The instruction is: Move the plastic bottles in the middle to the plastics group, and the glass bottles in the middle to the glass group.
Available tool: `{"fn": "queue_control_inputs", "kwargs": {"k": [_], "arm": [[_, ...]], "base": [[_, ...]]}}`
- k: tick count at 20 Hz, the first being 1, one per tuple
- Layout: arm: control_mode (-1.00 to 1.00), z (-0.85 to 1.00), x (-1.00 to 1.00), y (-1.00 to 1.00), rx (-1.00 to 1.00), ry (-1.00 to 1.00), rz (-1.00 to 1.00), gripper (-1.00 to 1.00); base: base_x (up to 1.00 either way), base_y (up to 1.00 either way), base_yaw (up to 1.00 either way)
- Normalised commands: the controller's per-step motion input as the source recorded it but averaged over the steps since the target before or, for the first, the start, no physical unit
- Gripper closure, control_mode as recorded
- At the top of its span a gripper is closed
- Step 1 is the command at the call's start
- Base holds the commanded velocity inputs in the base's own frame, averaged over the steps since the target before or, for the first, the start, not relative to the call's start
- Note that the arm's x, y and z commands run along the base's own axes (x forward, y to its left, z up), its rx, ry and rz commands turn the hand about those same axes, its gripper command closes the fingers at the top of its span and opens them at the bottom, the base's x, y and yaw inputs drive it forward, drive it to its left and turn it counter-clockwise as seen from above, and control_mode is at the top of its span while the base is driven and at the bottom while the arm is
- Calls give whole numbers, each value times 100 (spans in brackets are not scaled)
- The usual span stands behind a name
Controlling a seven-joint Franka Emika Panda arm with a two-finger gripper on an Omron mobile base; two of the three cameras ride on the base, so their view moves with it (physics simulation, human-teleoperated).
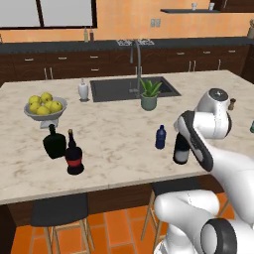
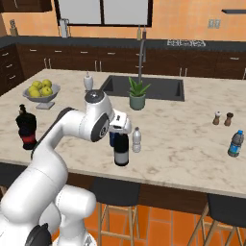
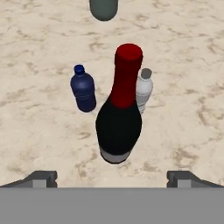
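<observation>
The tall dark wine bottle with a red foil neck stands upright mid-counter, straight below my hand. My gripper hangs above it, open, its fingertips spread wide with nothing between them. From the right base view the gripper sits just over the wine bottle. The small blue bottle with a dark cap stands close to the wine bottle's left, a little farther away. At the counter's left are the squat dark-green flask and the black bottle with a red band.
A small pale bottle stands right behind the wine bottle. A potted plant sits by the sink. A fruit bowl and white dispenser stand far left. A blue-labelled bottle and shakers stand right.
</observation>
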Motion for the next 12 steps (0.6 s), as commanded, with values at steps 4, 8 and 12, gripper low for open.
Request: {"fn": "queue_control_inputs", "kwargs": {"k": [4,8,12], "arm": [[-100,-6,21,-7,0,0,1,-100],[-100,-18,13,0,0,0,1,-100],[-100,-27,26,-1,0,0,0,-100]], "base": [[0,0,0],[0,0,0],[0,0,0]]}}
